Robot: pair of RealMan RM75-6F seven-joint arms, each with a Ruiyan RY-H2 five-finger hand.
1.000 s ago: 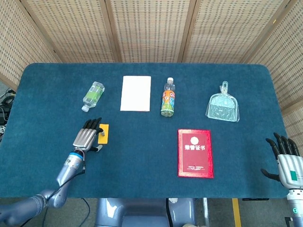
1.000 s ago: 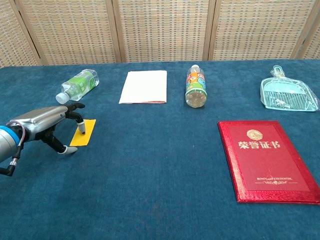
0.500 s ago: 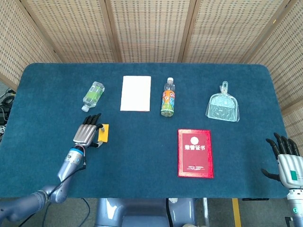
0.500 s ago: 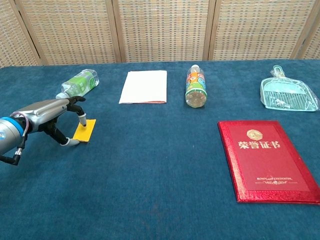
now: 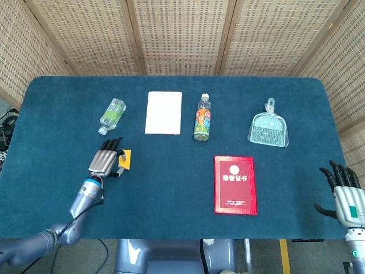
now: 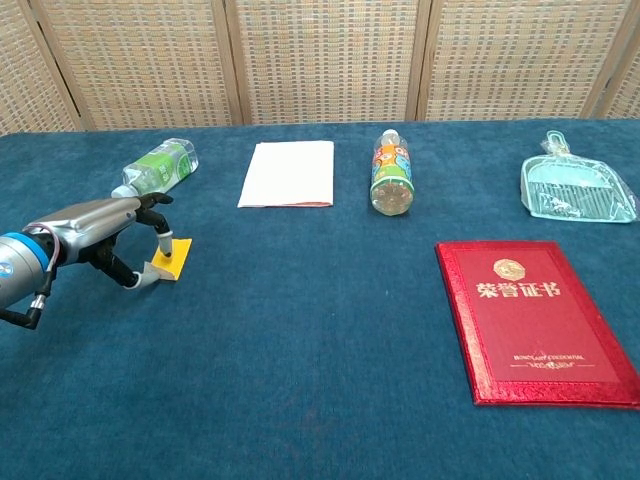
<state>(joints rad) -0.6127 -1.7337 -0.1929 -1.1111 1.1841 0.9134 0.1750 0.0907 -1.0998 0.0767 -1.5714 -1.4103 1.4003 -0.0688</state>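
Left robot hand (image 6: pixel 100 235) apparently pinches the yellow card (image 6: pixel 168 260), tilted under its fingertips.

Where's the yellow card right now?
In both views, far left: the yellow card sits pinched in the left hand, just nearer than the green-label bottle.

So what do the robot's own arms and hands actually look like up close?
The left hand has a silvery metal back and dark fingers with pale tips. A blue band rings its wrist, thin cables run beside it, and the forearm is grey-blue. The right hand is pale grey with black fingers and a small green patch on its back.
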